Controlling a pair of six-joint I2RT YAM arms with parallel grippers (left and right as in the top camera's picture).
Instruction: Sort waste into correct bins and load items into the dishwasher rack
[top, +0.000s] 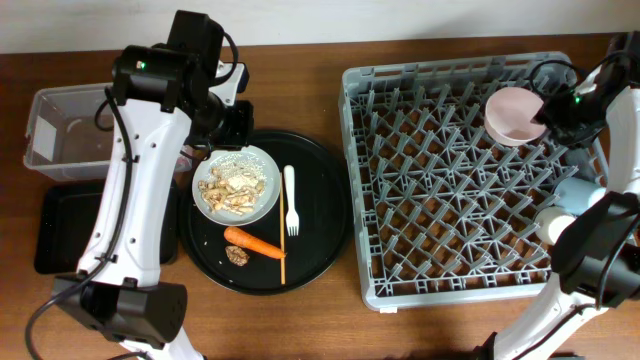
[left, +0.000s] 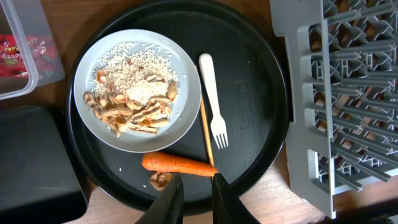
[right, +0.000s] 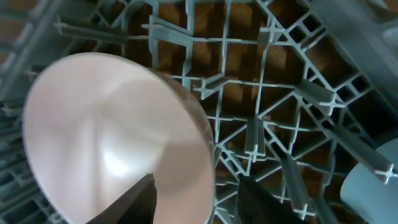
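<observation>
Brown wooden table (top: 300, 55), seen from above. The pink bowl (top: 513, 113) leans in the dishwasher rack (top: 470, 288), at its far right corner. The right gripper (right: 196, 190) is spread astride its rim, not pinching (a grasp coming, I judge). Next it must close on the rim and shift the bowl. Left of the rack, the left gripper (left: 196, 186) hovers narrowly parted and empty. The print on the red wrapper (left: 18, 53) is unreadable.
</observation>
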